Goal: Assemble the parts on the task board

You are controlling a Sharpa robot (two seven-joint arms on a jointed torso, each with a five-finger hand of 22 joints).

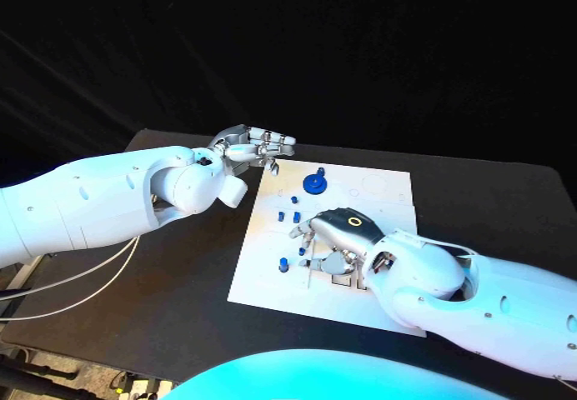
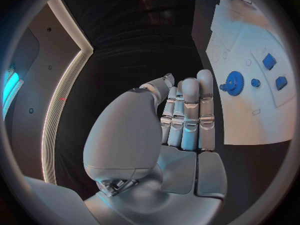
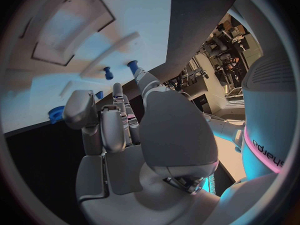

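The white task board (image 1: 271, 275) lies in the middle of the table. A blue gear (image 1: 315, 183) sits near its far edge, and small blue pegs (image 1: 288, 216) stand in a loose row along its left half, one (image 1: 283, 265) nearer the front. My left hand (image 1: 253, 148) hovers just off the board's far left corner, holding nothing; its fingers (image 2: 187, 110) lie straight, side by side, with the gear (image 2: 235, 82) beyond them. My right hand (image 1: 331, 237) hangs over the board's middle, fingertips pointing down beside a peg (image 1: 301, 248). Its fingers (image 3: 115, 115) are loosely bent and spread, with nothing seen between them.
Pale outlines and recesses mark the board's far right part (image 1: 378, 187). Dark-edged rectangular outlines mark the board under my right wrist. Black tabletop (image 1: 180, 275) surrounds the board on all sides.
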